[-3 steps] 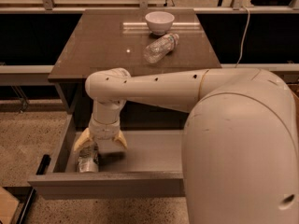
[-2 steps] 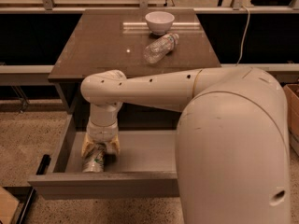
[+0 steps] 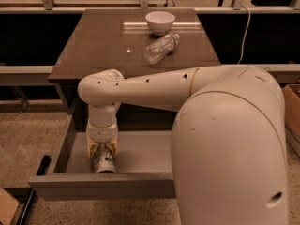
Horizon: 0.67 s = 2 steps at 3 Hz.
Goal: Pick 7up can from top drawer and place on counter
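The top drawer (image 3: pixel 108 186) is pulled open below the counter (image 3: pixel 98 46). The 7up can (image 3: pixel 103 162), whitish with green markings, lies on its side at the drawer's left front, its end facing the front panel. My arm reaches down from the right into the drawer. My gripper (image 3: pixel 102 151) points down over the can's rear half, with one finger on each side pressed against it. The can still rests on the drawer floor.
A white bowl (image 3: pixel 160 21) and a clear plastic bottle (image 3: pixel 161 47) lying on its side sit at the back of the counter. A dark bar (image 3: pixel 35 184) lies on the speckled floor left of the drawer. A cardboard box (image 3: pixel 293 114) stands at the right edge.
My gripper has shifted slightly left and lower in the drawer, and its fingers have come in from a wider spread to close on the can.
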{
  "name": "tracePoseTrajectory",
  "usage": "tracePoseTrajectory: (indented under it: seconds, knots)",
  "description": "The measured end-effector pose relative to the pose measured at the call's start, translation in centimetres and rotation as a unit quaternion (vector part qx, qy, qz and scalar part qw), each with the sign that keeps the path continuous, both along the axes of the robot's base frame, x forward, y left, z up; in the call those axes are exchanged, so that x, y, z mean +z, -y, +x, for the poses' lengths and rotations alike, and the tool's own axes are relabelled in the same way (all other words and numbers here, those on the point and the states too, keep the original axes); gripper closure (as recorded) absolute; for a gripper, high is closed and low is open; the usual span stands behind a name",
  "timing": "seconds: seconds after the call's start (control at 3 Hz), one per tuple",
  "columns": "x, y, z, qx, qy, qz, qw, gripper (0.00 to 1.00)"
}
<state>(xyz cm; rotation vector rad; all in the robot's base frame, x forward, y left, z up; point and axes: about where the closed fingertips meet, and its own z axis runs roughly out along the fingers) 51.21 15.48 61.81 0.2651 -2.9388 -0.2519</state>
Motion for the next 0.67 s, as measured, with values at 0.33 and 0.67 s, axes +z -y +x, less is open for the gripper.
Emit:
tracePoseTrajectory:
  seconds: [0.33,0.67]
  knots:
    - [3.0,1.2,0.4,0.003,0.027,0.049,0.9984,1.0]
    - [7.5,4.0,1.5,-0.001,0.064,0.134,0.9889,1.0]
